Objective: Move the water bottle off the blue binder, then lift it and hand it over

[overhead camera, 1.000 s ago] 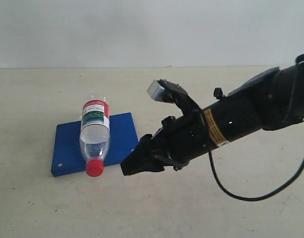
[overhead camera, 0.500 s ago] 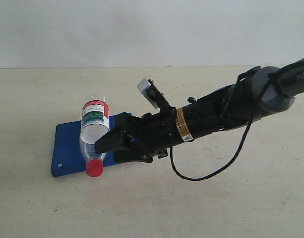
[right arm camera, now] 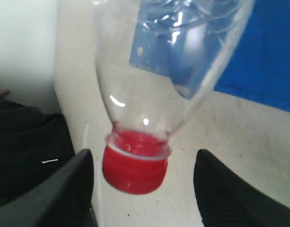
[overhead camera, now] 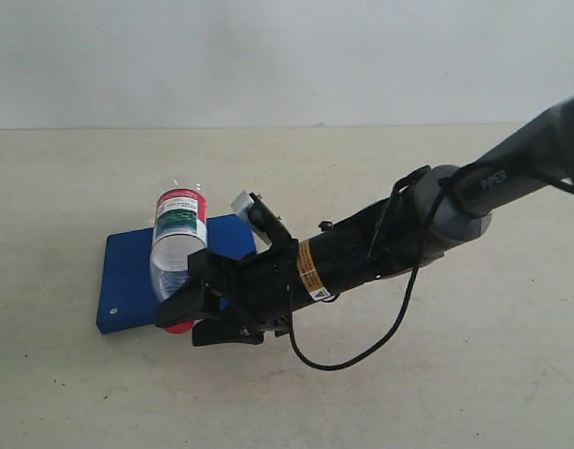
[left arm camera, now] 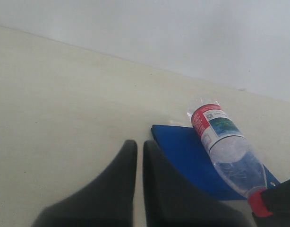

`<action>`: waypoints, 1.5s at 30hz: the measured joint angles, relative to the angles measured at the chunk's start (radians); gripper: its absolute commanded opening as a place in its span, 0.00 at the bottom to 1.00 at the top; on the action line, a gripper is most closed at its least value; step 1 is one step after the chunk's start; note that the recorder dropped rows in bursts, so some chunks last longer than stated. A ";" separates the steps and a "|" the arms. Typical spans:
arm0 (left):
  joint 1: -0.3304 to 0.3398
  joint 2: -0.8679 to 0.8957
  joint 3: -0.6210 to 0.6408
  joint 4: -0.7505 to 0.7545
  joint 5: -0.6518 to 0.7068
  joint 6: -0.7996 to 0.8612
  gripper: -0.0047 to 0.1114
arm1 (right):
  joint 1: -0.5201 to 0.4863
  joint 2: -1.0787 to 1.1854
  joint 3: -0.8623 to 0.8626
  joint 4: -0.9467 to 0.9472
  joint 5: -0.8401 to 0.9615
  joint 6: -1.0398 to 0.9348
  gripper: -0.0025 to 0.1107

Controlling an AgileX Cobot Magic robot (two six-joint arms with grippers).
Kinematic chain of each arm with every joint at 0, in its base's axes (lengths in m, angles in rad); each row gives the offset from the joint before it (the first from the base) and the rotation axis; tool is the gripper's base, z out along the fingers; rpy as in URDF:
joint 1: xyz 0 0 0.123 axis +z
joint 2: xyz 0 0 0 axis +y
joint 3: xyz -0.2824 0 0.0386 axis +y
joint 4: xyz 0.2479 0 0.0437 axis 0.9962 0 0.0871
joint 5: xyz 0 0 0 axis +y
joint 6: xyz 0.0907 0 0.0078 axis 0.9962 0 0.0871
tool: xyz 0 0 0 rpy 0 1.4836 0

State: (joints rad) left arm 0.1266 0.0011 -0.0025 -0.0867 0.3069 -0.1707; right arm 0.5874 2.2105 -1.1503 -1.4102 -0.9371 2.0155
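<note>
The water bottle point(overhead camera: 179, 254) lies on its side across the blue binder point(overhead camera: 128, 271), with its red cap point(right arm camera: 135, 168) sticking out past the binder's near edge over the table. My right gripper point(overhead camera: 190, 322) is open and low at that end. One finger point(right arm camera: 76, 182) stands on each side of the cap, and neither touches it. The bottle point(right arm camera: 168, 66) and the binder point(right arm camera: 268, 52) fill the right wrist view. My left gripper point(left arm camera: 140, 147) is shut on nothing, well short of the binder point(left arm camera: 183, 151) and the bottle point(left arm camera: 227, 146). It is out of the exterior view.
The beige tabletop point(overhead camera: 427, 393) runs back to a pale wall. The right arm's black cable point(overhead camera: 357, 357) loops down onto the table beside the arm. In the right wrist view the table edge point(right arm camera: 56, 94) lies just beyond the cap, with something dark point(right arm camera: 27, 142) past it.
My right arm has reached left and down from mid-table until its open jaws straddle the bottle's cap. The bottle and the binder have not moved.
</note>
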 measured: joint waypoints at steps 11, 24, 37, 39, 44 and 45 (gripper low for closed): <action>0.000 0.000 0.000 0.000 0.000 0.000 0.08 | 0.041 0.059 -0.153 0.068 -0.035 0.010 0.40; 0.000 0.000 0.000 0.000 0.000 0.000 0.08 | 0.041 0.061 -0.174 0.085 -0.140 0.014 0.02; 0.000 0.000 0.000 0.000 0.000 0.000 0.08 | 0.099 -0.086 -0.174 -0.157 0.048 -0.518 0.28; 0.000 0.000 0.000 0.000 0.000 0.000 0.08 | 0.118 -0.101 -0.174 -0.123 0.199 -0.535 0.28; 0.000 0.000 0.000 0.000 0.000 0.000 0.08 | 0.128 -0.104 -0.197 -0.029 0.430 -0.546 0.28; 0.000 0.000 0.000 0.000 0.000 0.000 0.08 | 0.130 -0.102 -0.204 -0.028 0.437 -0.548 0.28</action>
State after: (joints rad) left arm 0.1266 0.0011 -0.0025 -0.0867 0.3069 -0.1707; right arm 0.7172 2.1087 -1.3542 -1.4381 -0.5005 1.4676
